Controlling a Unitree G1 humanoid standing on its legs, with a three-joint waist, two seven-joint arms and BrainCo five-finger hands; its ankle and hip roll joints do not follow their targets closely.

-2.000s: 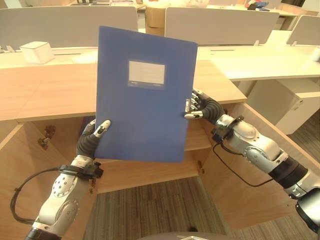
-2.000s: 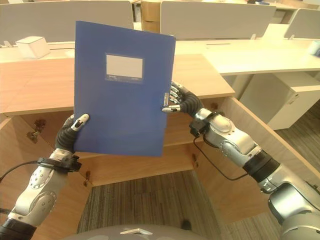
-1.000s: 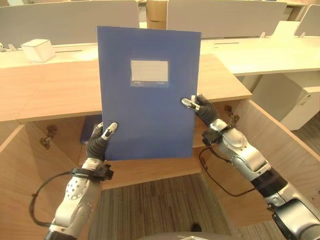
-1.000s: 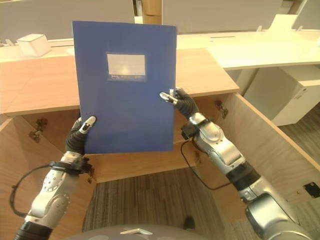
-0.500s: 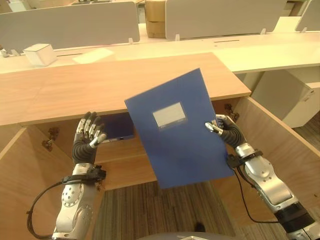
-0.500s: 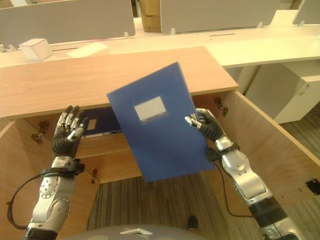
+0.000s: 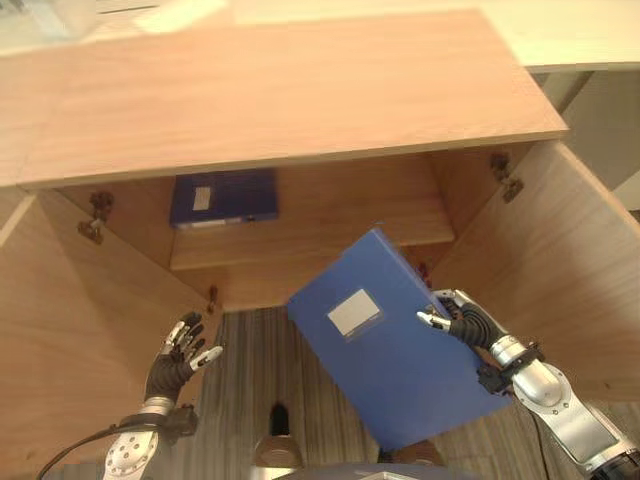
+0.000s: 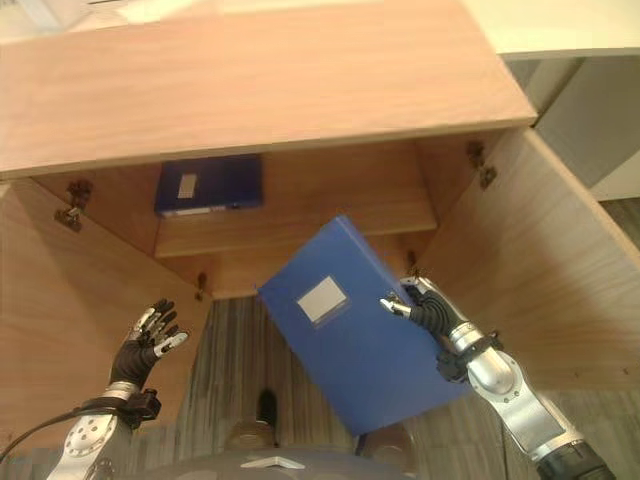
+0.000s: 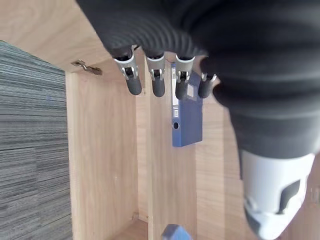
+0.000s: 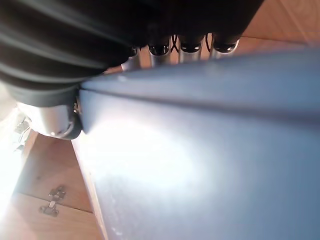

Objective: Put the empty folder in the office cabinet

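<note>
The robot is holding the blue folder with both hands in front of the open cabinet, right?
Not both. In the left eye view the right hand alone grips the blue folder; the left hand hangs open, apart from it. The cabinet is open.

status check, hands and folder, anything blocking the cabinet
Right hand pinching blue folder, tilted, outside open cabinet. Left hand open, empty. Second folder on shelf's left; right side free.
</note>
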